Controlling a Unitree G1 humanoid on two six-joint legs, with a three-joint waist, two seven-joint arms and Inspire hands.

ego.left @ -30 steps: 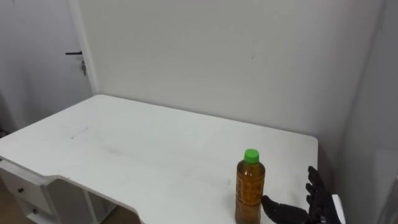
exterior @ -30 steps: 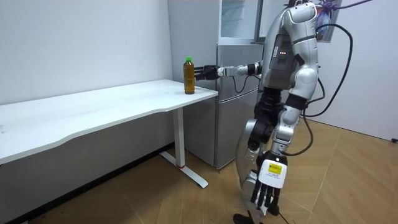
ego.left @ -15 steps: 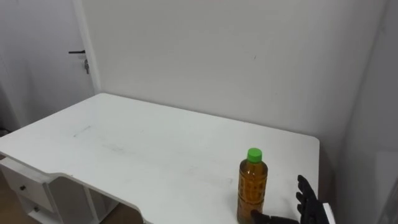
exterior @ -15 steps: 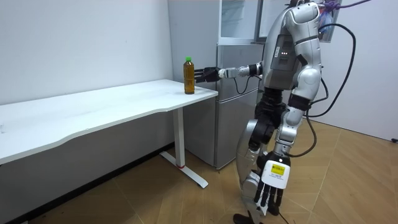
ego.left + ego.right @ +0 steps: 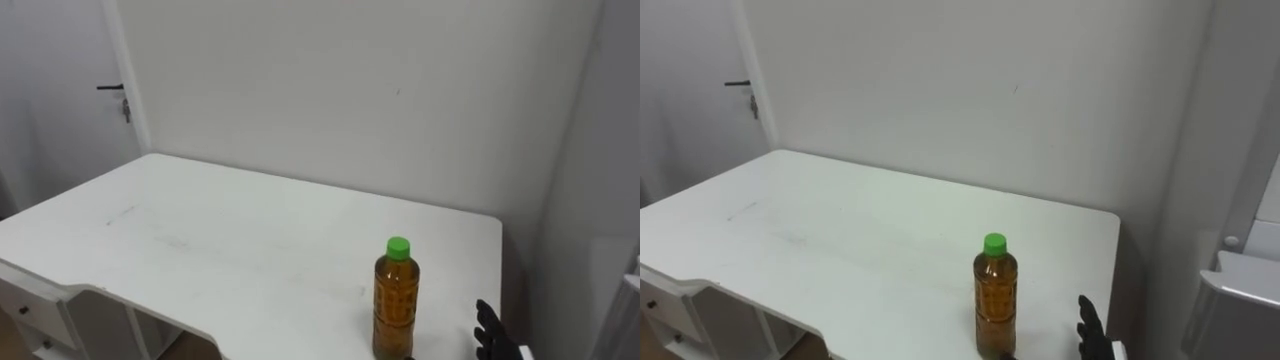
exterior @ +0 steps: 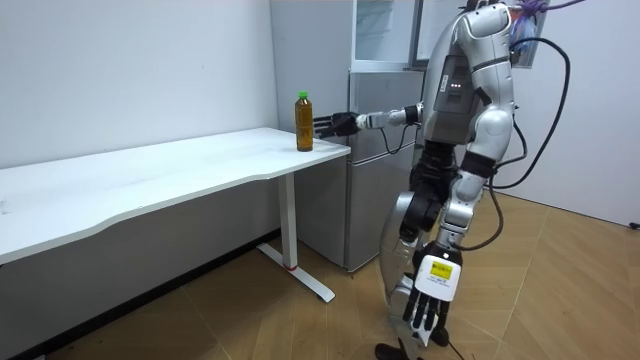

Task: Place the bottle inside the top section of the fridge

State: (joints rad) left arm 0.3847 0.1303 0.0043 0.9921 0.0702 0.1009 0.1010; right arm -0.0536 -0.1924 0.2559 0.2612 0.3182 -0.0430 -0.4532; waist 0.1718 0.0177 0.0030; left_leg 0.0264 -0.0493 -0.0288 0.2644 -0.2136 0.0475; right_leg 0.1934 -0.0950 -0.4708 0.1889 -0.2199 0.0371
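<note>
Standing upright near the desk's (image 5: 230,240) right front corner, the bottle (image 5: 397,298) is seen from the left eye. Just beside it, the right robot hand (image 5: 487,328) is held with fingers spread, not touching. A door (image 5: 50,120) is seen far left. In the room view, a fridge (image 6: 370,200) is seen beyond the desk. The left robot hand (image 6: 428,308) is hung low, fingers straight.

The right hand (image 6: 338,123), fingers (image 6: 322,123) straight, hovers just beside the upright bottle (image 6: 303,121) at the corner of the white table (image 6: 150,175)
</note>
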